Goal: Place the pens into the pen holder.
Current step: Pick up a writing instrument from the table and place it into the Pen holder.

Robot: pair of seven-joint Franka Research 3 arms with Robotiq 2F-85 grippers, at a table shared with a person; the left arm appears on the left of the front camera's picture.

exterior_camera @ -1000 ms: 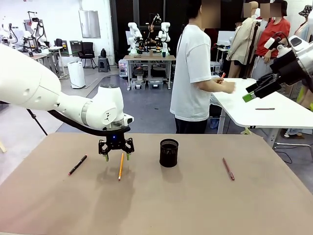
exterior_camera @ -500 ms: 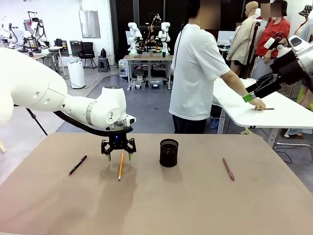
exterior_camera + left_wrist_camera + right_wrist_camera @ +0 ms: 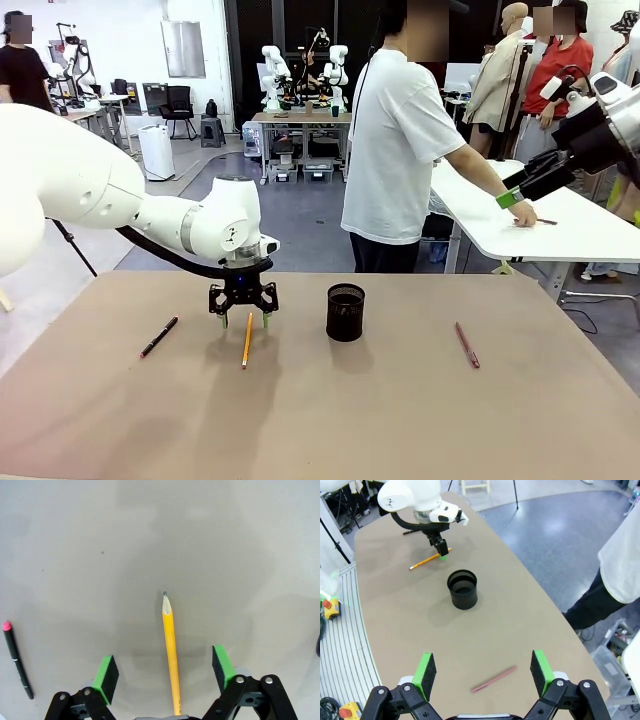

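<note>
L gripper [image 3: 243, 322] spread wide astride pencil [image 3: 246, 346]; black pen [image 3: 159, 337] left, holder [image 3: 346, 312] & red pen [image 3: 467, 345] right.

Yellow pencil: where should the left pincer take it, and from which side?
Take the pencil on its painted shaft, behind the sharpened tip, coming straight down from above. It lies flat on the table and runs lengthwise between the open green pads of the left pincer, so they would likely close across its narrow width.

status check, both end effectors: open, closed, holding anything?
Left end effector: open, yellow pencil between its fingers, not gripped.
Right end effector: open, holding nothing.
</note>
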